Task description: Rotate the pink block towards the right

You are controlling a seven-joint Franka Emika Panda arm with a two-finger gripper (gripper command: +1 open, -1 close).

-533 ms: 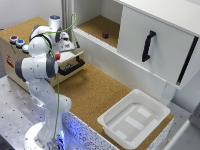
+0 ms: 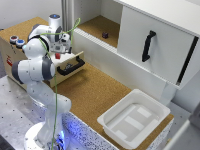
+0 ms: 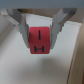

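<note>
The pink block (image 3: 40, 41) is a small reddish cube with black marks on its faces. In the wrist view it sits between my two fingers (image 3: 22, 27), which press against its sides above the pale drawer floor. In the exterior view the block (image 2: 57, 56) shows as a tiny red spot inside the open drawer (image 2: 75, 61) at the left, right under my gripper (image 2: 60, 51). The gripper (image 3: 40, 34) is shut on the block.
The drawer has a black handle (image 2: 70, 68). A small dark purple block (image 2: 105, 35) lies on the cork shelf behind. A white cabinet door with a black handle (image 2: 146, 46) stands at the right. A white tray (image 2: 114, 111) sits at the front right.
</note>
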